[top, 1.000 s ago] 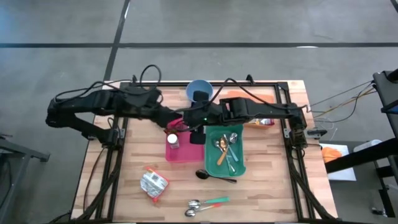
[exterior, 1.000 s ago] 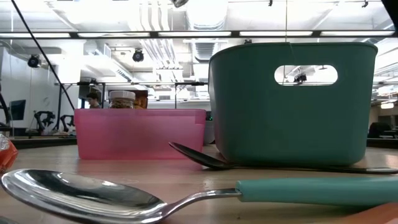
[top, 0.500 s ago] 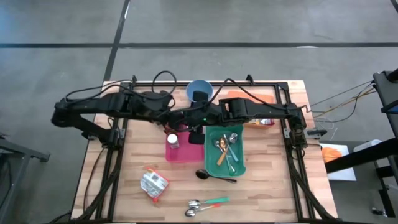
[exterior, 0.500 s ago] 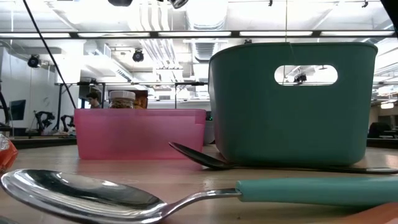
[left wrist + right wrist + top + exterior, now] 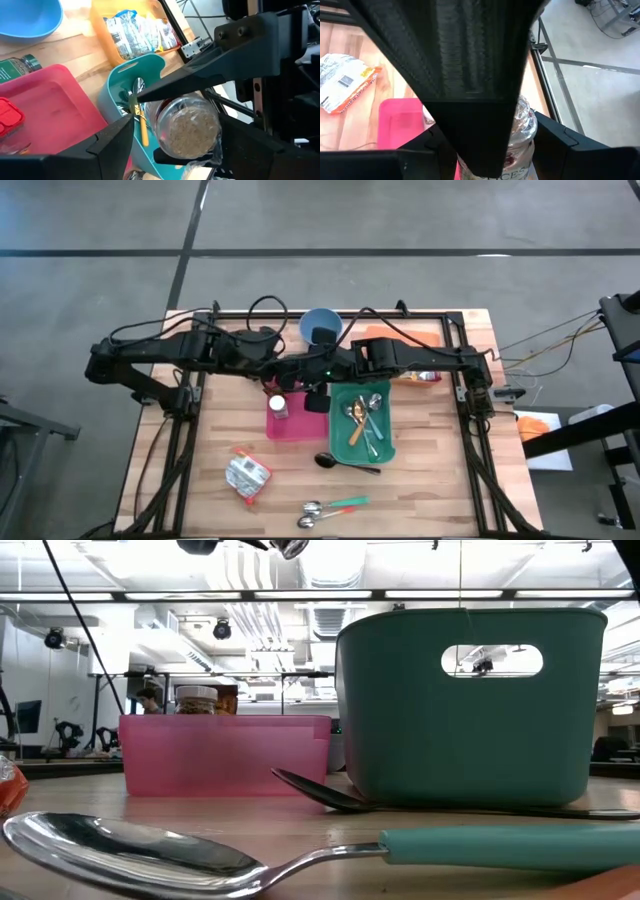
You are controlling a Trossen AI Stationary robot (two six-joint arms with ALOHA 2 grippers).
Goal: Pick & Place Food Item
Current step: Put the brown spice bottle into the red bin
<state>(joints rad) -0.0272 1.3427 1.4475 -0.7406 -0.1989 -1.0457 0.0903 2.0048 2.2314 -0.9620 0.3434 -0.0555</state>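
A clear jar (image 5: 187,129) with grainy contents hangs in the air over the pink bin (image 5: 285,423), with my right gripper (image 5: 304,372) shut on it. My left gripper (image 5: 284,368) meets it from the table's left. It is open, one finger on each side of the jar (image 5: 520,132), with a gap showing to the jar. Another jar with a red lid (image 5: 277,406) stands in the pink bin. At the top edge of the low view, a dark gripper (image 5: 200,545) and a glint of the jar (image 5: 291,548) show. My right gripper pinches the jar's body (image 5: 527,150) between its two fingers, coming slanting down from the table's right. The jar is lifted clear above the pink bin, tilted, with one round end (image 5: 189,134) turned toward my left arm. My left gripper's finger hides much of the hold.
Right of the pink bin stands a teal bin (image 5: 362,420) with cutlery. Behind them are a blue bowl (image 5: 320,327) and an orange bin of packets (image 5: 405,352). A green-labelled bottle (image 5: 15,67) lies by the pink bin. A snack packet (image 5: 248,477) and spoons (image 5: 332,508) lie near the front.
My left gripper has moved toward the table's right and slightly down, closing in on the jar held by my right gripper, until its fingers stand on either side of it. My right gripper and the jar have kept still.
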